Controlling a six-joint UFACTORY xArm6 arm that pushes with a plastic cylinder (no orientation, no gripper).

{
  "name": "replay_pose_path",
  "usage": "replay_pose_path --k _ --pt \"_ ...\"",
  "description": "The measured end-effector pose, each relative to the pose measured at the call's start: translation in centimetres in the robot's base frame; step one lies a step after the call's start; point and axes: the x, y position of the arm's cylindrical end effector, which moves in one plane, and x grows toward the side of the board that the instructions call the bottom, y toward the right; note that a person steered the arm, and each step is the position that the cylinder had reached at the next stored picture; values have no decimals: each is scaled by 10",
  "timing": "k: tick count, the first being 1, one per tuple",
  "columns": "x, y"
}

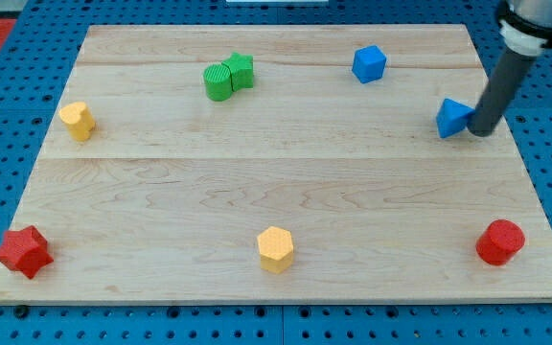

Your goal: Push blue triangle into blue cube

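The blue triangle point(454, 117) lies near the board's right edge, in the upper half of the view. My tip point(481, 131) stands right against its right side, touching or nearly touching it. The blue cube point(369, 64) sits up and to the left of the triangle, near the board's top edge, well apart from it.
Two green blocks point(228, 77) touch each other at the top centre-left. A yellow block point(78, 121) is at the left, a yellow hexagon point(275, 249) at the bottom centre, a red star point(23, 251) at the bottom left, and a red cylinder point(499, 241) at the bottom right. The wooden board point(276, 192) lies on blue pegboard.
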Motion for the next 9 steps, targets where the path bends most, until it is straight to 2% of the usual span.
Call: replay_pose_path --k 2,4,6,9 --pt "-2 -19" --pt "-31 -54" --pt "-49 -33" --pt "-71 -73"
